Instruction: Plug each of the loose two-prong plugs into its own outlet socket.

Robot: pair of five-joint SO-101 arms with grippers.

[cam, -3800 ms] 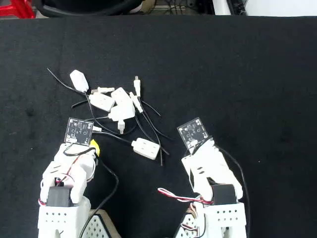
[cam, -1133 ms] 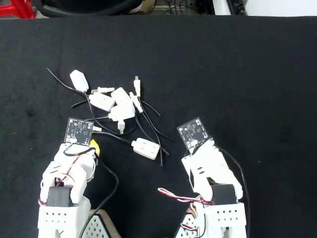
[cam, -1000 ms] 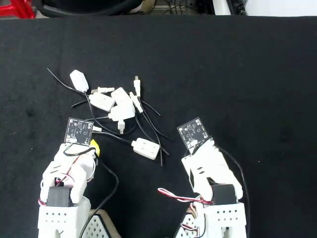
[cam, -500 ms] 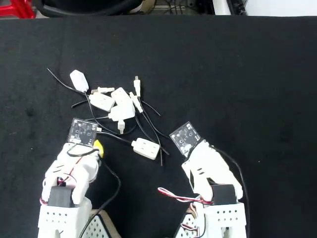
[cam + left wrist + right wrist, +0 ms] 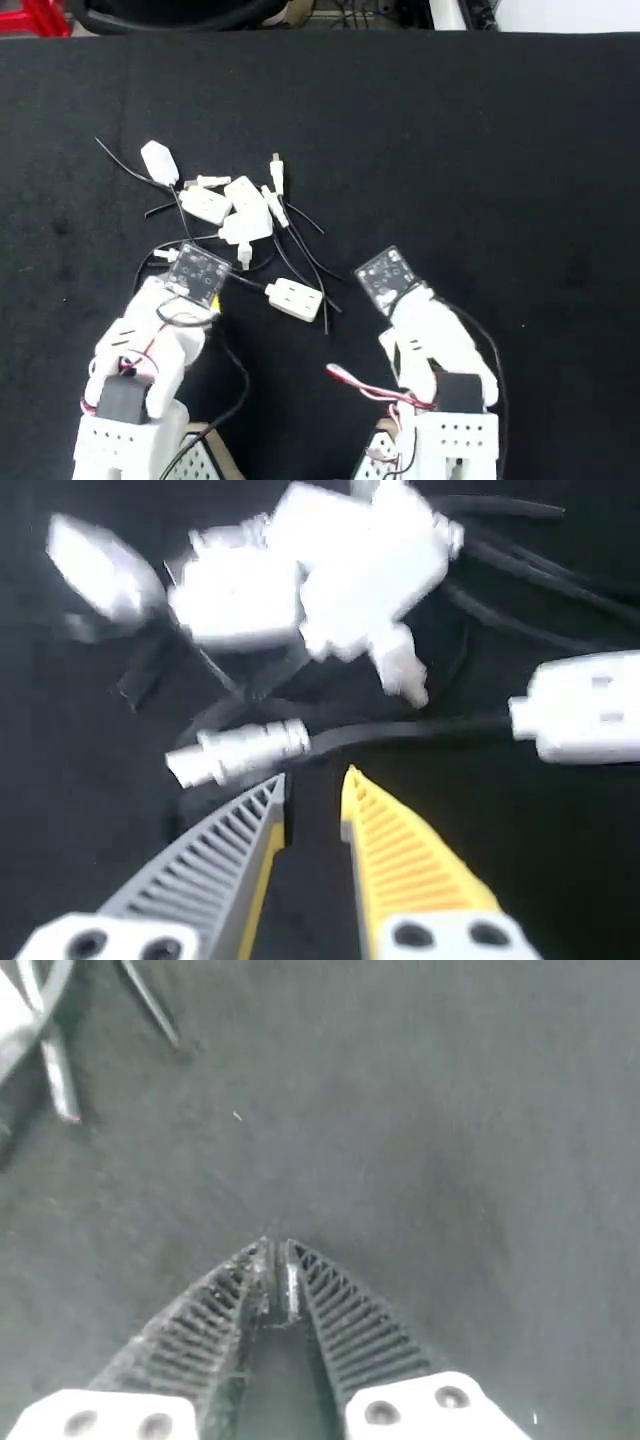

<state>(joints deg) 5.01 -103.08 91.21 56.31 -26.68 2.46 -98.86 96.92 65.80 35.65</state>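
- The black table (image 5: 500,150) carries the task's things in one tangle (image 5: 235,205) of white plugs, sockets and dark cables. It lies left of centre, just ahead of the left arm (image 5: 140,345) and farther from the right arm (image 5: 435,335).
- The right gripper (image 5: 273,1255) is seen pinched almost shut over bare cloth, with nothing held.
- The left gripper (image 5: 312,785) is parted by a narrow slot only and is empty.
- An outlet socket (image 5: 295,298) lies between the arms.
- One loose plug (image 5: 238,754) lies just ahead of the left tips, its long axis set crosswise to the fingers. It is judged the left arm's to take.
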